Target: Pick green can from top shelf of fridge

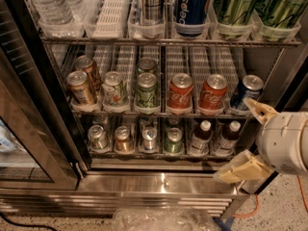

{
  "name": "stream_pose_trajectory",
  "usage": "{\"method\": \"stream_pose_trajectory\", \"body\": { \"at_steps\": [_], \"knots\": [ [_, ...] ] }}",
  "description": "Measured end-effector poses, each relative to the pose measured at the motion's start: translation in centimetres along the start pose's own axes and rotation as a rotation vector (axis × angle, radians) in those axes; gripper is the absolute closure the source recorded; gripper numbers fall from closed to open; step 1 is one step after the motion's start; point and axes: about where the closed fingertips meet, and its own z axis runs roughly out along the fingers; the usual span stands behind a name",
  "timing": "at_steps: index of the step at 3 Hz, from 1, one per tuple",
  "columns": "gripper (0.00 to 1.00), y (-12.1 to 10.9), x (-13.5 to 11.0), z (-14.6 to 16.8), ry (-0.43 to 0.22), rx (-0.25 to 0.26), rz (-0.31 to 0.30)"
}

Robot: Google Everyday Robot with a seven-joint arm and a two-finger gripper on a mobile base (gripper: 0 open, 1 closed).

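Two shiny yellow-green cans (234,6) (284,7) stand in clear front cups at the right end of the top shelf (168,41) of the fridge (159,182), whose door stands open. My gripper (246,141) is at the lower right, in front of the fridge and well below the top shelf, level with the two lower racks. Its cream fingers (260,110) are spread apart with nothing between them. It touches no can.
On the top shelf a blue Pepsi can (192,4), a striped can (153,4) and a water bottle (50,6) stand left of the green cans. The middle rack holds short cans, among them red Coca-Cola cans (180,93). The glass door (29,129) is at the left. A plastic bag (163,220) lies on the floor.
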Motion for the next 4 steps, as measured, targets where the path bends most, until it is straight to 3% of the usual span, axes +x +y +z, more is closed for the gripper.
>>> {"method": "stream_pose_trajectory", "body": {
  "at_steps": [1, 2, 3, 4],
  "knots": [
    [0.0, -0.2, -0.4, 0.7, -0.036, -0.002, 0.099],
    [0.0, -0.5, -0.9, 1.3, -0.102, 0.051, 0.244],
    [0.0, -2.0, -2.5, 1.0, -0.187, 0.172, 0.368],
    [0.0, -3.4, -3.6, 1.1, -0.231, 0.3, 0.406]
  ]
}}
